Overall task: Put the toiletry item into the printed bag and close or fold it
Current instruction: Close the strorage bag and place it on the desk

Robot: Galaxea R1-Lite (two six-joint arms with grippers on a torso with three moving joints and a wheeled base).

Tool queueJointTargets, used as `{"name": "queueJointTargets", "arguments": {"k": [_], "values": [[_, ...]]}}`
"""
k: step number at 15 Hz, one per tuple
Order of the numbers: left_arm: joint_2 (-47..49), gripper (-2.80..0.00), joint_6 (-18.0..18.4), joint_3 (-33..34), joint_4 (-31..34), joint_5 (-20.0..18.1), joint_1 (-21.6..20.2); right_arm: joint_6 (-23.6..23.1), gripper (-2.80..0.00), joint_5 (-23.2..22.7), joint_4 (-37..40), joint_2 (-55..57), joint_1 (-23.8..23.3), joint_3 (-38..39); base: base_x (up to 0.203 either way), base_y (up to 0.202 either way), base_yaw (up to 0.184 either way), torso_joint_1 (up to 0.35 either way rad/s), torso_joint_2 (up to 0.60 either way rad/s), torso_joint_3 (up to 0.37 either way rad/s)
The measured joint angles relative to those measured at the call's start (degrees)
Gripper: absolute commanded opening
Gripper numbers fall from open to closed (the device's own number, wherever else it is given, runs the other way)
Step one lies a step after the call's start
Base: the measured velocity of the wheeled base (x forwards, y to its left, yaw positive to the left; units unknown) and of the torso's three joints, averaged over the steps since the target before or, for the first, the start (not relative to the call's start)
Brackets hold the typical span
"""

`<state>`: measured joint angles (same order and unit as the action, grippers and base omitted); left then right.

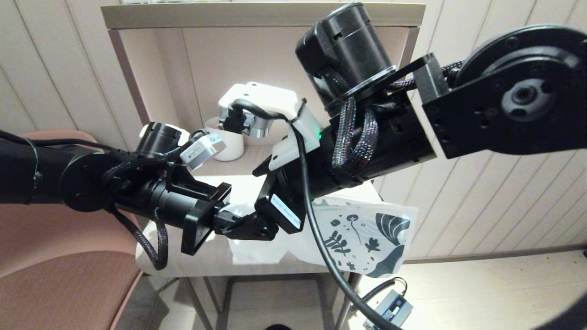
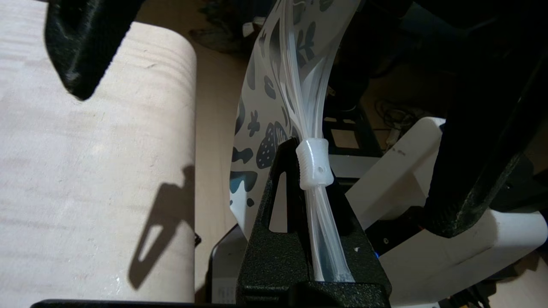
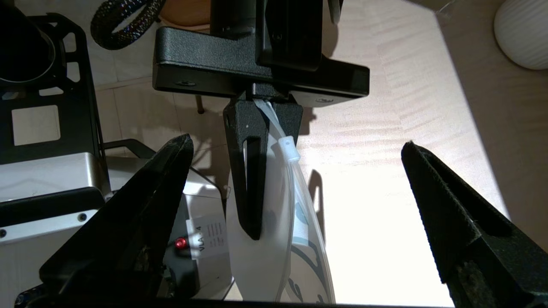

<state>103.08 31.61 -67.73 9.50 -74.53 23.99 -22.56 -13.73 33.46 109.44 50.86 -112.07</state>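
Left wrist view: left gripper [image 2: 319, 239] pinches the bag [image 2: 274, 85] zip edge; right gripper [image 3: 295, 214] gapes wide, straddling it.

The printed bag [image 1: 367, 233] overhangs the table [image 1: 192, 261] edge, mug [image 1: 228, 142] behind it

arms: matte black, round joints | cables: braided black sleeving | wrist camera mounts: white | status light: green

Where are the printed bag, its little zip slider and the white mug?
printed bag [image 1: 367, 233]: head view, on its leaf-printed end hanging past the table edge.
zip slider [image 2: 314, 164]: left wrist view, on the ribbed clear clip.
white mug [image 3: 524, 30]: right wrist view, on its ribbed side.
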Motion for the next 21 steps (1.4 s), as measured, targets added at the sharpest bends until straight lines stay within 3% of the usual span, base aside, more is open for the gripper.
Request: {"name": "queueJointTargets", "arguments": {"k": [5,13,21], "values": [[1.22,-2.8,0.5,-1.01,-0.22,-0.25,4.25,0.11,0.0,-3.38,0.96,-2.49,-1.38,0.09,0.0,0.0,0.0,0.0,0.0,0.0],[2.49,-2.8,0.55,-1.28,-0.3,0.05,4.53,0.24,0.0,-7.01,3.83,-2.95,-2.74,0.99,0.0,0.0,0.0,0.0,0.0,0.0],[2.69,-2.8,0.55,-1.34,-0.43,0.23,4.48,0.13,0.0,-7.32,3.88,-4.22,-2.7,4.47,0.0,0.0,0.0,0.0,0.0,0.0]]}}
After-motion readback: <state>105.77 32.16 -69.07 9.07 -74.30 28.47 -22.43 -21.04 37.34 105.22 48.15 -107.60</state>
